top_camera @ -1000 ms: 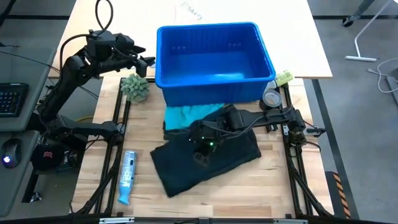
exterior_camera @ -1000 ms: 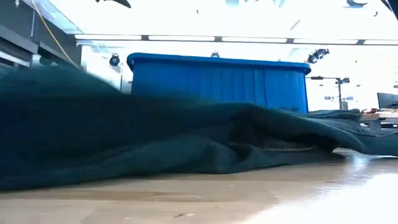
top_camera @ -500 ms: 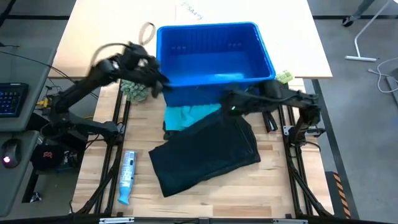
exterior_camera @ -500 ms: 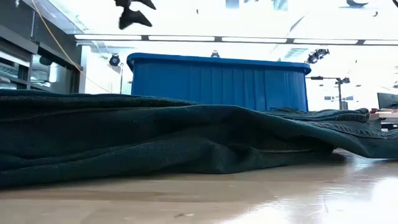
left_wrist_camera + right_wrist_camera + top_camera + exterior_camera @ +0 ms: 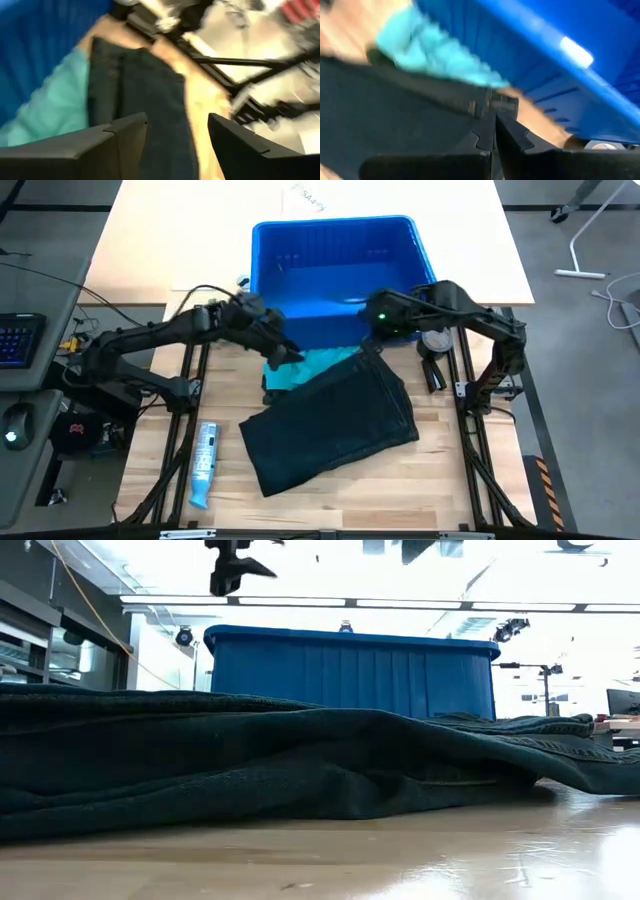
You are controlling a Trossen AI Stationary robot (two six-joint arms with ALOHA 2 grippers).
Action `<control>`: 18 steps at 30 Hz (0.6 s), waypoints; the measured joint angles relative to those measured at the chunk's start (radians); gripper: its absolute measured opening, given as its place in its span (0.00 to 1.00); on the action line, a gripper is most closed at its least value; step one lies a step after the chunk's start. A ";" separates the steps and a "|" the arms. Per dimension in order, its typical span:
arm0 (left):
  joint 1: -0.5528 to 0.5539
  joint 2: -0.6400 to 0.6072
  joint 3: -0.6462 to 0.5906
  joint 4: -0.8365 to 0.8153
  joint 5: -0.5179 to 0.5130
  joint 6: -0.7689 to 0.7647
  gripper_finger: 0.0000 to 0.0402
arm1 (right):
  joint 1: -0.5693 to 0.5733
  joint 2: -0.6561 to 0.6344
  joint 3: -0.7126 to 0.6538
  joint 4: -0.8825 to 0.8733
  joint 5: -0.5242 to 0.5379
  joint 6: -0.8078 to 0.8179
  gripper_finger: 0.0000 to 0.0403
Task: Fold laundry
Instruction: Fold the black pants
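- Two garments lie on the wooden table [image 5: 440,480] in front of the blue plastic bin [image 5: 345,275]: a dark green garment [image 5: 335,425] spread flat at the middle, and a turquoise shirt [image 5: 300,365] between it and the bin, partly tucked under the dark one's edge.
- The left gripper [image 5: 283,353] hangs over the turquoise shirt's near corner, its fingers [image 5: 117,145] parted with nothing between them.
- The right gripper [image 5: 372,343] hangs high over the dark green garment's corner nearest the bin; its fingers [image 5: 492,132] are pressed together, and whether they pinch any cloth I cannot tell.
- In the low view the dark green garment fills the foreground in soft folds, with the bin behind it.
- A blue-and-white bottle-like object [image 5: 203,463] lies on the table's left side, well apart from the laundry.
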 joint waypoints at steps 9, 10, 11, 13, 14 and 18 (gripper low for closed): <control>-0.002 0.155 -0.013 -0.034 -0.390 -0.093 0.03 | -0.069 0.002 -0.376 0.238 -0.006 -0.269 0.00; 0.006 0.175 -0.014 -0.024 -0.408 -0.096 0.02 | -0.086 0.002 -0.409 0.280 0.014 -0.270 0.00; 0.018 0.195 -0.013 -0.009 -0.425 -0.094 0.01 | -0.102 0.002 -0.439 0.317 0.043 -0.268 0.00; 0.047 0.236 -0.013 0.016 -0.473 -0.090 0.01 | -0.141 0.002 -0.491 0.379 0.113 -0.251 0.00; 0.062 0.257 -0.013 0.029 -0.509 -0.089 0.01 | -0.163 0.002 -0.514 0.411 0.138 -0.240 0.00; 0.138 0.317 -0.013 0.115 -0.567 -0.059 0.00 | -0.258 0.002 -0.592 0.572 0.156 -0.200 0.00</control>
